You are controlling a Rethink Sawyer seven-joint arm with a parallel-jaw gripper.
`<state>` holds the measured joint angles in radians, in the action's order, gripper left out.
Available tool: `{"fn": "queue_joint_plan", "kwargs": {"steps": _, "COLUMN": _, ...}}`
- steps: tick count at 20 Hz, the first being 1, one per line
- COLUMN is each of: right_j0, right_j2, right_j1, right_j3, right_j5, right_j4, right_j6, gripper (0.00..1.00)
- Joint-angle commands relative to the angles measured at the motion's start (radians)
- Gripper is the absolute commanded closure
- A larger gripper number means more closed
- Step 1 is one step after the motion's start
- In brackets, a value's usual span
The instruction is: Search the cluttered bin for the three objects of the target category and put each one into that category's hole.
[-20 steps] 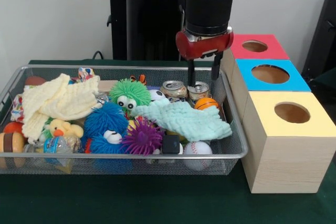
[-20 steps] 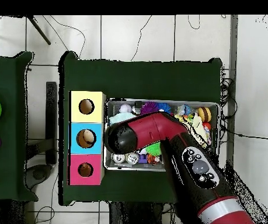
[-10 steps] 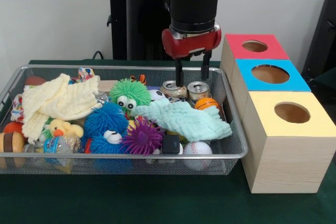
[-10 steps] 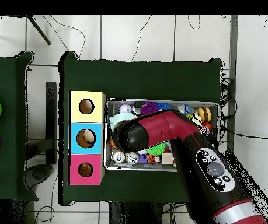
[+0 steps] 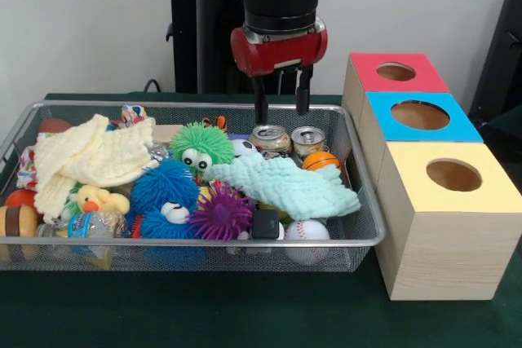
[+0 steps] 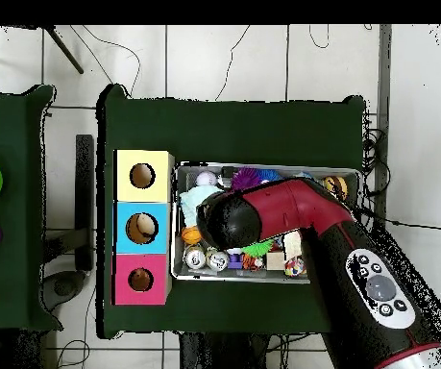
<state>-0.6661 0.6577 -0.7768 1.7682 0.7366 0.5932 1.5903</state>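
Observation:
My gripper (image 5: 280,110) hangs open and empty above the back of the wire bin (image 5: 204,241). It is a little above two silver cans, the left can (image 5: 270,137) and the right can (image 5: 308,139), and touches neither. An orange ball (image 5: 320,160) lies beside the right can, and a baseball (image 5: 307,231) sits at the bin's front. A mint cloth (image 5: 285,186) covers the things between them. From overhead both cans (image 6: 206,258) show near the pink box (image 6: 140,280), while my arm (image 6: 291,221) hides the gripper.
Red (image 5: 395,72), blue (image 5: 420,116) and yellow (image 5: 453,175) boxes, each with a round hole on top, stand in a row right of the bin. Fuzzy green (image 5: 201,146), blue (image 5: 165,193) and purple (image 5: 220,212) toys, a yellow cloth (image 5: 90,156) and a duck (image 5: 96,199) fill the rest.
The gripper has shifted left in the front view, from over the right can to above the left can. It stayed open and empty.

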Motion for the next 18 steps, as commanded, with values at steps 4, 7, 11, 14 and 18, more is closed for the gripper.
{"fn": "queue_joint_plan", "kwargs": {"steps": 4, "right_j0": -0.024, "right_j2": 0.086, "right_j1": 0.055, "right_j3": -0.050, "right_j5": 0.189, "right_j4": 0.082, "right_j6": -0.405, "gripper": 0.00}}
{"fn": "queue_joint_plan", "kwargs": {"steps": 7, "right_j0": -0.019, "right_j2": 0.081, "right_j1": 0.081, "right_j3": -0.083, "right_j5": 0.203, "right_j4": 0.092, "right_j6": -0.413, "gripper": 0.00}}
{"fn": "queue_joint_plan", "kwargs": {"steps": 11, "right_j0": -0.006, "right_j2": 0.071, "right_j1": 0.123, "right_j3": -0.135, "right_j5": 0.208, "right_j4": 0.110, "right_j6": -0.418, "gripper": 0.00}}
{"fn": "queue_joint_plan", "kwargs": {"steps": 14, "right_j0": -0.010, "right_j2": 0.058, "right_j1": 0.133, "right_j3": -0.137, "right_j5": 0.175, "right_j4": 0.129, "right_j6": -0.401, "gripper": 0.00}}
{"fn": "queue_joint_plan", "kwargs": {"steps": 18, "right_j0": -0.018, "right_j2": 0.041, "right_j1": 0.134, "right_j3": -0.140, "right_j5": 0.149, "right_j4": 0.145, "right_j6": -0.361, "gripper": 0.00}}
